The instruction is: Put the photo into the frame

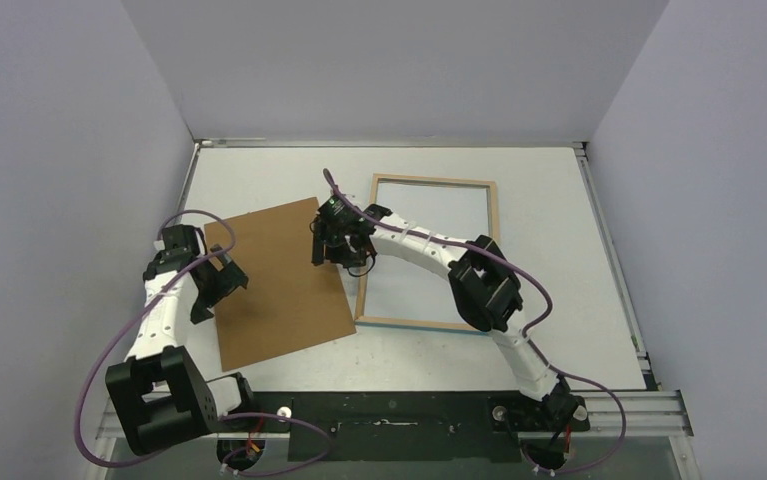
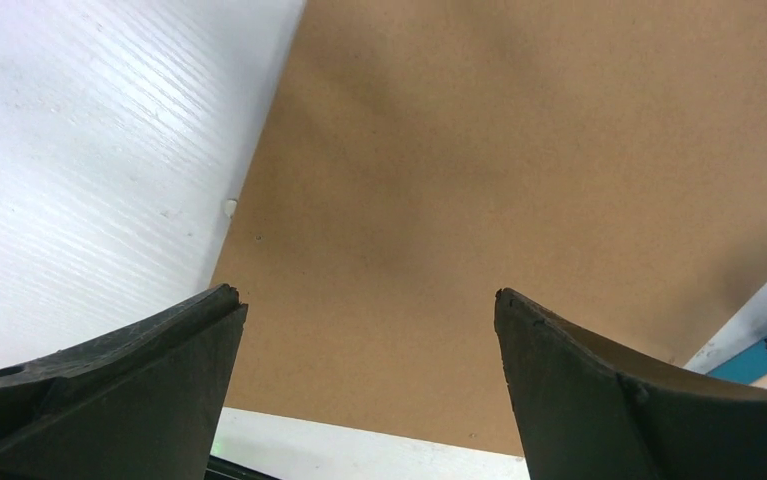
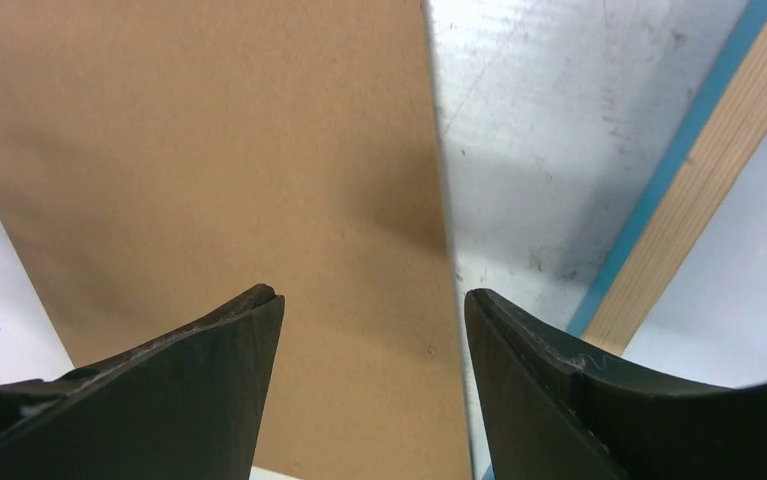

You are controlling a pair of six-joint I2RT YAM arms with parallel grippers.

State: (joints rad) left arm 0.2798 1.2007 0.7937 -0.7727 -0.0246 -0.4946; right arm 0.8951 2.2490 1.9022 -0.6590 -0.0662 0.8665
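Observation:
The photo is on the table, plain brown side up. The frame (image 1: 434, 180) lies flat at the centre-right of the table, wood-coloured back edges up, clear pane inside. The photo lies to its left, its right corner almost touching the frame. My left gripper (image 1: 221, 280) is open and empty over the photo's left edge; in the left wrist view the gripper (image 2: 369, 300) looks down on the photo (image 2: 519, 150). My right gripper (image 1: 337, 250) is open and empty above the photo's right edge (image 3: 209, 150), beside the frame's wooden and turquoise side (image 3: 699, 190).
The white table (image 1: 559, 200) is walled by grey panels on the left, back and right. A metal rail runs along the near edge by the arm bases. The right arm's elbow (image 1: 484, 285) hangs over the frame's lower right part.

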